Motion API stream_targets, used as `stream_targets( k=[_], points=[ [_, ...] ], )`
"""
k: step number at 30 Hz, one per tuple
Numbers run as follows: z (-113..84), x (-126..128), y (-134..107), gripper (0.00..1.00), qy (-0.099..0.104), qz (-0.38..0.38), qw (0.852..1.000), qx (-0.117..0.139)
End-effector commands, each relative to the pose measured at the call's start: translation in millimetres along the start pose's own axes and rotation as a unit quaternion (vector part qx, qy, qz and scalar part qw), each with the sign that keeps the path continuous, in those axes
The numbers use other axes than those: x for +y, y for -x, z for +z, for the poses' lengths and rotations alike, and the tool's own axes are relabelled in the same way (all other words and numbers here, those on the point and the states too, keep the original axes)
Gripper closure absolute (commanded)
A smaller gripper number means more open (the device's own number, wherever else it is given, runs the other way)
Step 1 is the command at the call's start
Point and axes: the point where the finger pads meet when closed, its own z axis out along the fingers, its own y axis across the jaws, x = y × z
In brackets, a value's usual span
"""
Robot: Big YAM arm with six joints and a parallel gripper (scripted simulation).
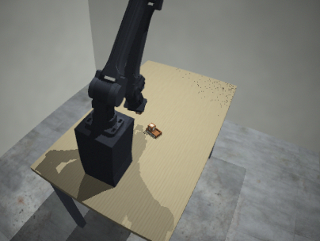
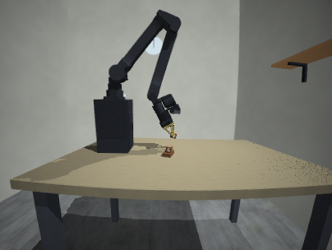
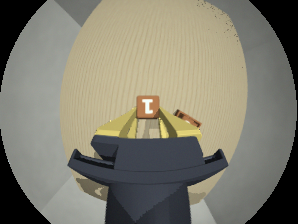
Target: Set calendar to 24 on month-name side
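While our jaws grip the cube marked 1 above the table, the tray lies below, off to the wrist view's right, its long axis slanting across our approach.

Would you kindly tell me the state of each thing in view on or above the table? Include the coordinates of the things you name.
End effector [image 2: 172, 136] [image 3: 147, 110]: shut on a cube, raised above the table.
Held cube [image 3: 148, 107]: off the table, a white 1 showing.
Second cube [image 1: 151, 126] [image 2: 168, 150]: standing in the tray.
Calendar tray [image 1: 157, 132] [image 2: 167, 155]: on the table, one cube in it.
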Motion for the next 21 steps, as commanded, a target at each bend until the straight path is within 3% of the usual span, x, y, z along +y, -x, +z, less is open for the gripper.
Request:
stream_targets(
  k=[1,5,9,11,16,21],
  points=[
    [-0.4,-0.9,14.7,0.75,-0.002,0.010,1.000,-0.010],
    [2.0,1.9,15.1,0.75,0.000,0.007,1.000,0.014],
    [3.4,2.0,16.2,0.75,0.000,0.007,0.999,0.054],
    [3.4,2.0,16.2,0.75,0.000,0.007,0.999,0.054],
    [1.4,2.4,20.5,0.75,0.000,0.006,0.995,0.097],
    [1.1,0.3,17.6,0.75,-0.001,0.008,0.993,0.116]
  ],
)
